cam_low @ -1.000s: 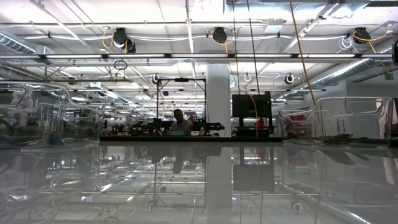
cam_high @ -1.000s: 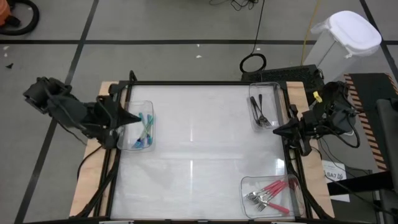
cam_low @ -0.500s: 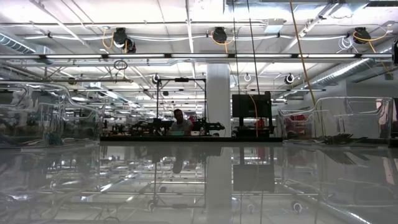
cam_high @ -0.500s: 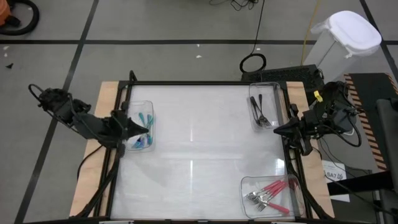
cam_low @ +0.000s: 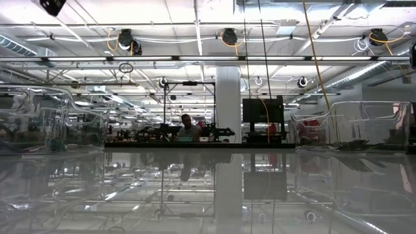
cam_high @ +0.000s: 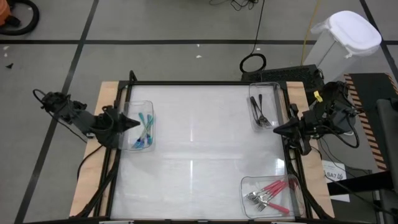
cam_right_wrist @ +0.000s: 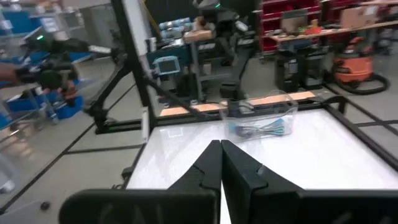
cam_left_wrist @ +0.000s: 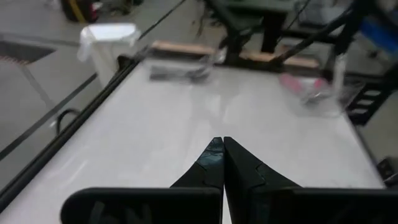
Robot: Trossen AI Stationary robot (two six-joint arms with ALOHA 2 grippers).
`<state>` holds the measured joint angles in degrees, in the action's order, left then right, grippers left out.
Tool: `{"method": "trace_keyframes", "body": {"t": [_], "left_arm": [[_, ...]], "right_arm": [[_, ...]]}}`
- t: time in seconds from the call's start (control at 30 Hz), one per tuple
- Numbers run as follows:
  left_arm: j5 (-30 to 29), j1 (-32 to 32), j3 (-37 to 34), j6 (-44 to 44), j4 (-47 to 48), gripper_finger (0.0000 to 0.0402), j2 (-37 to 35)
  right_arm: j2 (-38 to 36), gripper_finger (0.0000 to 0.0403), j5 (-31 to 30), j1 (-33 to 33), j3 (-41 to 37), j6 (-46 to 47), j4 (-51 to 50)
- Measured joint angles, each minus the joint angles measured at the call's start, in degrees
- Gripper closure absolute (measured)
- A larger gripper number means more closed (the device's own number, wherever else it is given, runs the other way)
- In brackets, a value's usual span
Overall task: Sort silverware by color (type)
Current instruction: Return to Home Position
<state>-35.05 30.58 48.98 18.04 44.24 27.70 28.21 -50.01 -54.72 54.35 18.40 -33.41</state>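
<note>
Just beside closed left gripper [cam_high: 137,121], teal forks [cam_high: 145,131], binned

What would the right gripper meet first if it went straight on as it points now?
Probably the clear bin with teal forks across the table; height is unclear, so the right gripper might pass above.

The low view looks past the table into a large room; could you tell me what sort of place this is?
Probably an open-plan robotics lab or workshop: exposed ceiling pipes, a person at a far workbench, plus an orange shop vacuum and red storage bins.
</note>
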Motion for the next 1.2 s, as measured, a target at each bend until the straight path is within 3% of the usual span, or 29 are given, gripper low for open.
{"method": "trace_keyframes", "body": {"t": [0.13, 0.37, 0.57, 0.67, 0.87, 1.0, 1.2], "left_arm": [[-0.1, -0.6, 0.1, 2.2, 4.9, 0.04, -0.5], [10.4, -0.6, 0.1, 9.1, 6.1, 0.0399, -0.3], [5.7, -0.6, 0.1, 1.7, 6.3, 0.0399, 0.1], [10.0, -0.6, 0.1, 0.2, 9.0, 0.04, -0.1], [9.9, -0.6, 0.2, -2.3, 8.7, 0.04, -1.2], [9.7, -0.6, 0.2, -2.8, 8.6, 0.0401, -2.7], [9.6, -0.6, 0.2, -5.6, 6.2, 0.0401, -4.8]], "right_arm": [[-0.2, 0.0403, -1.3, 0.0, 0.0, 0.4, 0.0], [-0.2, 0.0403, -1.3, 0.0, 0.0, 0.7, 0.0], [-0.3, 0.0403, -1.4, 0.0, 0.0, 0.5, -0.1], [-0.7, 0.0403, -1.3, 0.0, 0.0, 0.4, -0.2], [-2.5, 0.0403, -1.3, 0.0, -0.6, 0.2, -2.6], [-6.4, 0.0403, -1.3, 0.0, -5.7, 0.4, -1.5], [-15.2, 0.0403, -1.2, 0.0, -19.6, 1.8, 7.5]]}}
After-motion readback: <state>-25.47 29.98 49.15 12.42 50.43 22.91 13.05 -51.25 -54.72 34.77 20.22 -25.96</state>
